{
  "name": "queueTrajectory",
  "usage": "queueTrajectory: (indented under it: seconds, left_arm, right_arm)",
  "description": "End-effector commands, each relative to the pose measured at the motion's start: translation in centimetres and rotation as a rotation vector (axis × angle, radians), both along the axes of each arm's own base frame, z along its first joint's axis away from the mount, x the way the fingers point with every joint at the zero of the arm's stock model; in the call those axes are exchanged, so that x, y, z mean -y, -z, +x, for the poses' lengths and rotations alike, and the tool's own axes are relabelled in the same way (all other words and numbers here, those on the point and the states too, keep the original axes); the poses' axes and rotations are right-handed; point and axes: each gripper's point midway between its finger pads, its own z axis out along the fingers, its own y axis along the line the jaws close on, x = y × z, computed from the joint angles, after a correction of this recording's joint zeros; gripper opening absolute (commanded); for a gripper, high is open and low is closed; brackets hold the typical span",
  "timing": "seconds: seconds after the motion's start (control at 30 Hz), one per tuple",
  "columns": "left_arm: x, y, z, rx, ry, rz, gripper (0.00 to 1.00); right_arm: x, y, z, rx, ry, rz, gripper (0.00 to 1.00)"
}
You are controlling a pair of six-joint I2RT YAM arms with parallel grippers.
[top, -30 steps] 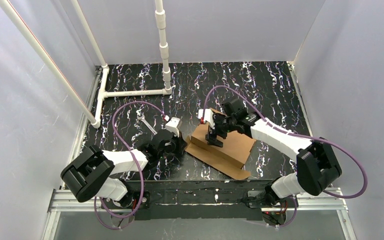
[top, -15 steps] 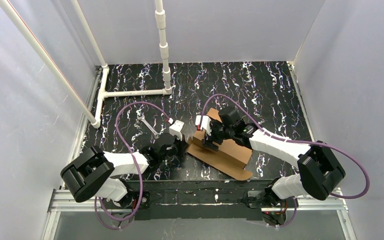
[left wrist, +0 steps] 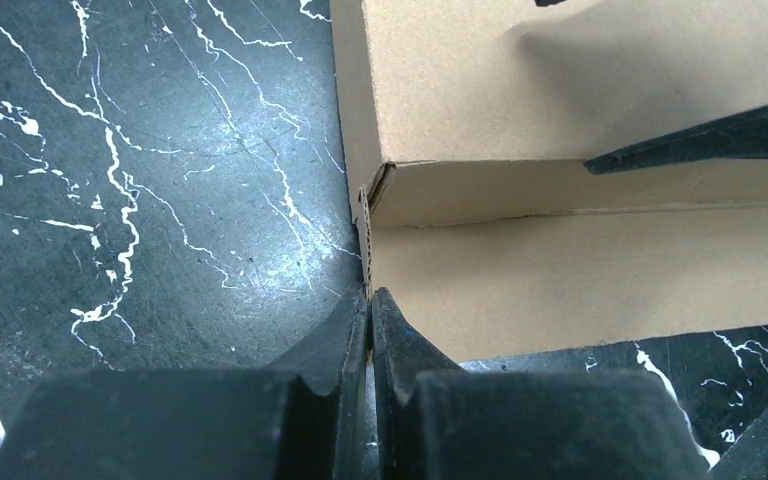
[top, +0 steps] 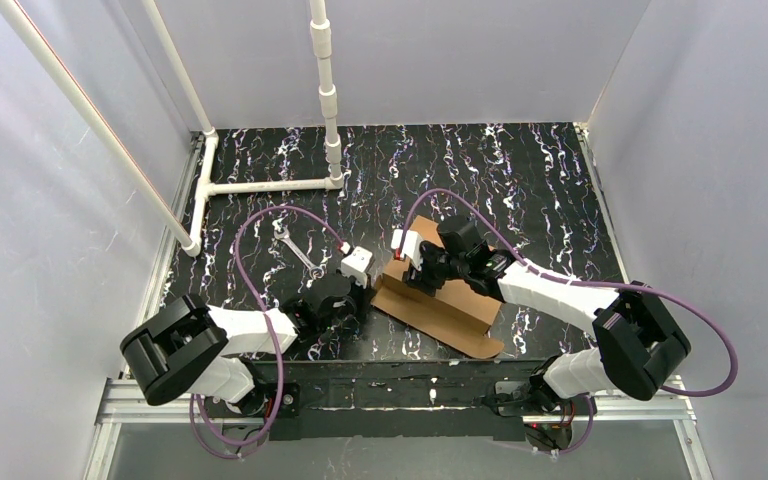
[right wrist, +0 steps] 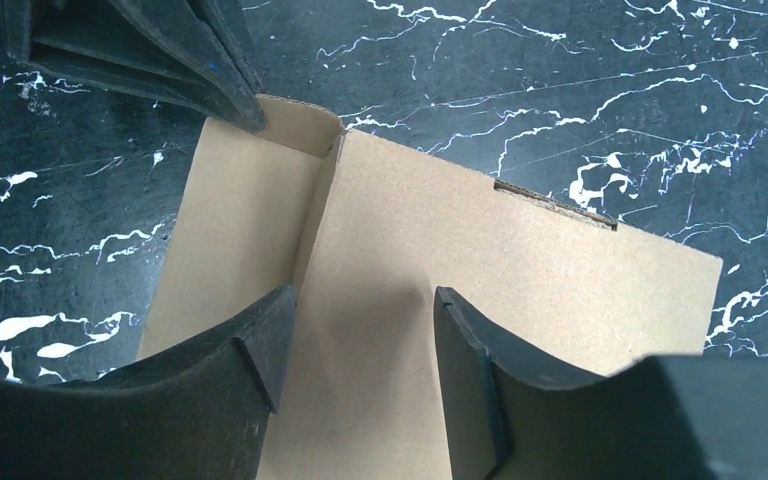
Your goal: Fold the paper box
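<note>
The paper box [top: 450, 310], partly folded with one side wall raised, lies on the black marbled desk [top: 520, 180] near its front edge; the left pincer [left wrist: 370, 300], pressed together, sits at its corner, the right pincer [right wrist: 362, 300] spread over its flat panel

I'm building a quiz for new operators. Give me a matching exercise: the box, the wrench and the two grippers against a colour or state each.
Things:
1. box
2. wrench
3. left gripper
4. right gripper

Colour or state:
a. open, over the cardboard
b. brown
c. silver
d. shut, tips at a cardboard corner

Pairs: 1-b, 2-c, 3-d, 4-a
</note>
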Motion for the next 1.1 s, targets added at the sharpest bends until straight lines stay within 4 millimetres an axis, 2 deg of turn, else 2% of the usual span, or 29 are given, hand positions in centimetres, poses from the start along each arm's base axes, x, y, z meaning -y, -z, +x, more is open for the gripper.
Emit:
queueTrajectory:
  seconds: [0.0, 0.53, 1.07]
  left_arm:
    - [0.0, -1.8, 0.4, 0.095, 0.009, 0.004, 0.00]
    - [0.6, -1.4, -0.2, 0.144, 0.078, 0.080, 0.00]
    - [1.1, -2.5, 0.4, 0.101, 0.052, 0.097, 0.00]
  right_arm:
    - [0.0, -0.1, 1.1, 0.027, 0.052, 0.008, 0.60]
    - [0.4, 0.8, 1.9, 0.007, 0.115, -0.021, 0.59]
    - [0.0, 0.7, 0.5, -0.028, 0.039, -0.012, 0.59]
